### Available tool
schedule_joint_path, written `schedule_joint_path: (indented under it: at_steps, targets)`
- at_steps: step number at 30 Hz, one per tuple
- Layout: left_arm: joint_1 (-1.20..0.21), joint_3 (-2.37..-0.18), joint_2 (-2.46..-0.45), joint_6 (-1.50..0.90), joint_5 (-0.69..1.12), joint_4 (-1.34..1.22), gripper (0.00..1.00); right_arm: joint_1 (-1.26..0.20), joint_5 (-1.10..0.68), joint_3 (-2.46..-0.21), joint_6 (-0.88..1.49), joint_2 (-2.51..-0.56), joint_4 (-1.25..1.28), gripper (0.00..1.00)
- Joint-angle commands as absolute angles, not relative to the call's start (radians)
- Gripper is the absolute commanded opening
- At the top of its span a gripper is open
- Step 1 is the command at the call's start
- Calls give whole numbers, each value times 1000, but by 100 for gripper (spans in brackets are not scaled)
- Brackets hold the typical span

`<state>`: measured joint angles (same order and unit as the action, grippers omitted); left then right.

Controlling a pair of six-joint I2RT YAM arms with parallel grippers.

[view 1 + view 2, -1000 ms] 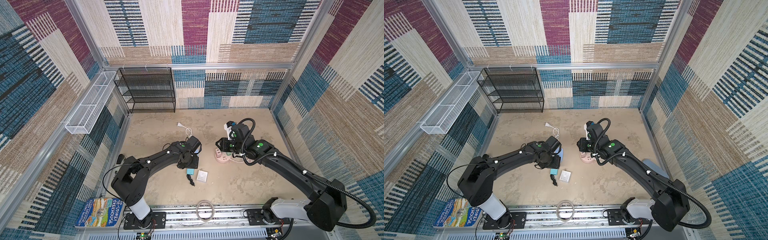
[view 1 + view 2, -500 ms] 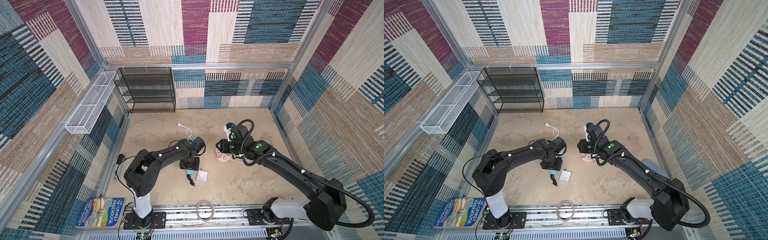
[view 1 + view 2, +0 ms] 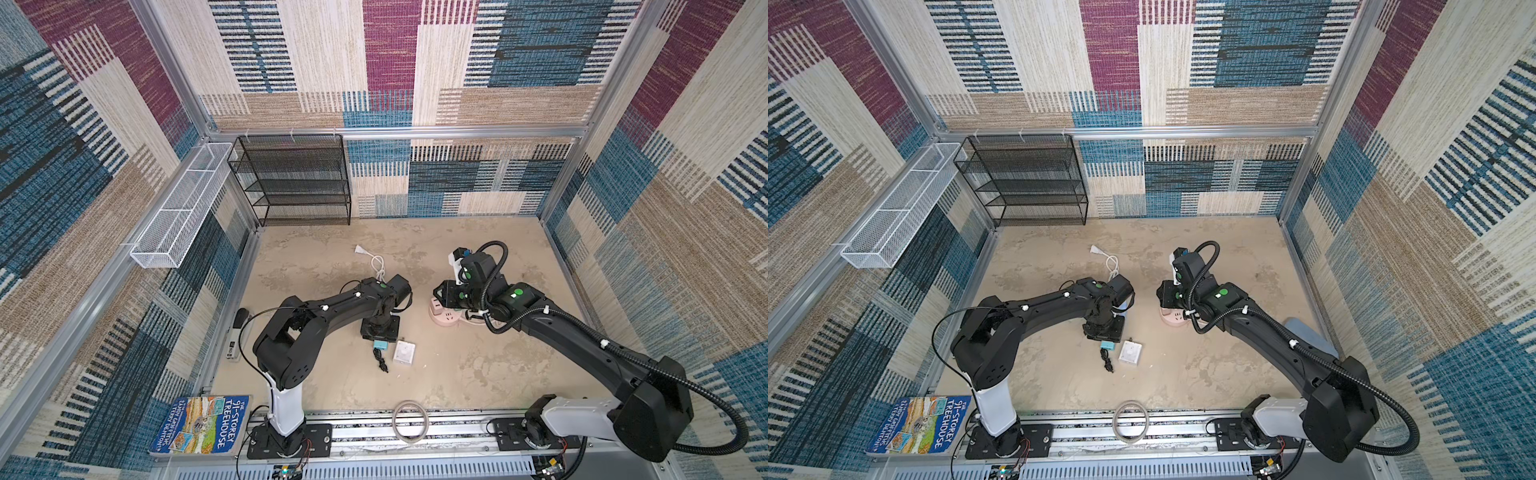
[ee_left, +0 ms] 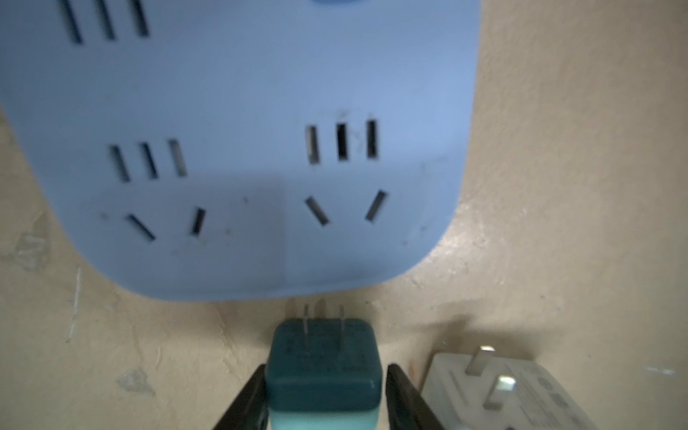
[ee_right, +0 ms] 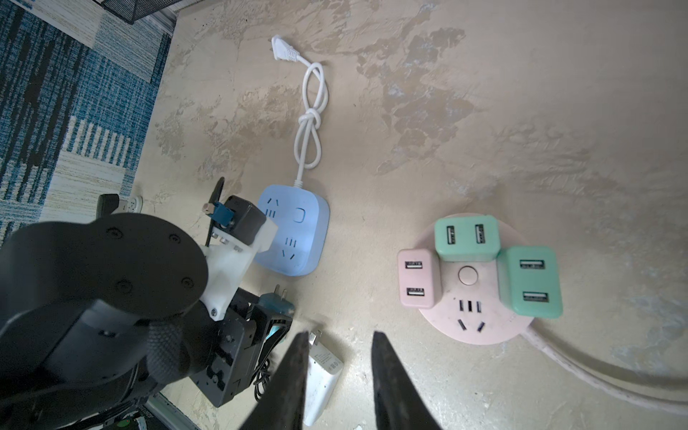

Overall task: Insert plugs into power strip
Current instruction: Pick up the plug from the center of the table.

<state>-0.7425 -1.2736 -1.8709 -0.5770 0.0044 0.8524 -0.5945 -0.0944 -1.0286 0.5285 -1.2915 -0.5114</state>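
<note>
My left gripper (image 4: 324, 372) is shut on the teal plug (image 4: 324, 357), one black finger against each side. The plug's prongs point at the blue square power strip (image 4: 238, 149), just short of its edge. In both top views the plug (image 3: 380, 345) (image 3: 1108, 345) lies low on the table with its black cord (image 3: 380, 359). The white plug (image 4: 502, 391) (image 3: 404, 353) lies beside it. The pink round power strip (image 5: 473, 316) holds a pink plug (image 5: 416, 277) and two mint green plugs (image 5: 467, 238) (image 5: 530, 281). My right gripper (image 5: 338, 335) hangs part open and empty by the pink power strip.
The blue strip's white cord and flat plug (image 5: 283, 48) trail toward the back. A black wire rack (image 3: 299, 178) and a white wire basket (image 3: 178, 208) stand at the back left. A book (image 3: 203, 424) and a cable ring (image 3: 410, 420) lie at the front rail.
The left arm has folded in and its jaws have narrowed around the teal plug. The right arm has not moved.
</note>
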Motion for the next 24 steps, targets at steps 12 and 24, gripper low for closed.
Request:
schedule_joint_path:
  at_steps: [12, 24]
  targets:
    - [-742, -1292, -1876, -568, -15, 870, 25, -595, -72, -1007, 523, -1282, -458, 32]
    - [-718, -1331, -1667, -586, -108, 888, 0, -595, -107, -1050, 529, -1308, -422, 32]
